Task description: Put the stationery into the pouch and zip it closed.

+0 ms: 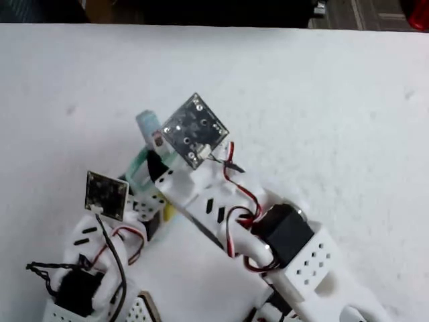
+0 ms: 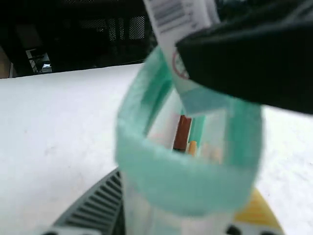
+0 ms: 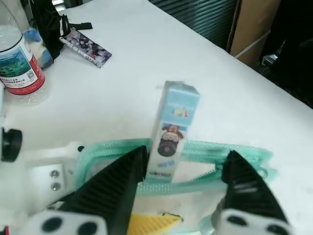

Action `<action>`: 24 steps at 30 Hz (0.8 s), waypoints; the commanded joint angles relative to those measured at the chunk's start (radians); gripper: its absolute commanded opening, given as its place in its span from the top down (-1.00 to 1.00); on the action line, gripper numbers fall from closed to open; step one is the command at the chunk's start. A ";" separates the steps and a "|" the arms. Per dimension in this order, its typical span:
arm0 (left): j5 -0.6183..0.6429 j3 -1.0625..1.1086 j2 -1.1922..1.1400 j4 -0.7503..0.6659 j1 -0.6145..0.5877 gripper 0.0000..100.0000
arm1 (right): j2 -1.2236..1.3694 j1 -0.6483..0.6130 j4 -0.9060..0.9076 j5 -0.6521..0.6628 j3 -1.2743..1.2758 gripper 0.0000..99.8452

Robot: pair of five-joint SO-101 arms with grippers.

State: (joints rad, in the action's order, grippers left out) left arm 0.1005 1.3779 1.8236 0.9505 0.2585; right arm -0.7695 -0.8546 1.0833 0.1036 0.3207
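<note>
- The step in hand is loading: a light-blue box (image 3: 173, 129) stands upright at the mouth of the teal mesh pouch (image 3: 230, 149), its lower end apparently just inside the opening, though the right wrist view does not show how deep it sits; most of the box rises above the rim
- The right gripper (image 3: 188, 161) is spread wide, holding nothing; one black jaw sits just beside the box and the other stands well apart from it, over the pouch's far edge
- In the high view the pouch (image 1: 136, 169) lies on the white table (image 1: 322, 100) between the two arms, with the box (image 1: 146, 124) poking out past the right arm's camera
- The left gripper (image 1: 149, 209) is right at the pouch; the left wrist view looks straight into the gaping mouth, where brown and orange pens (image 2: 183, 132) already lie inside; whether this gripper is clamped on the pouch I cannot tell
- Judgement: the zip is not yet begun, since the mouth gapes open
- Next move calls for tipping or pressing the box fully below the rim while the mouth is held wide; then a pinch on the zip pull, with the pouch braced against the drag
- A bottle (image 3: 17, 58) stands off to one side, apart from the work
</note>
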 commanded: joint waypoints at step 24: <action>0.012 -0.011 0.005 -0.003 -0.007 0.51 | 0.157 -0.076 0.096 0.126 -0.206 0.97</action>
State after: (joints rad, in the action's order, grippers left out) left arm 0.1005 1.3779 1.8236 0.9505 0.2524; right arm -0.6452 -0.8792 1.1707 0.2079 0.1811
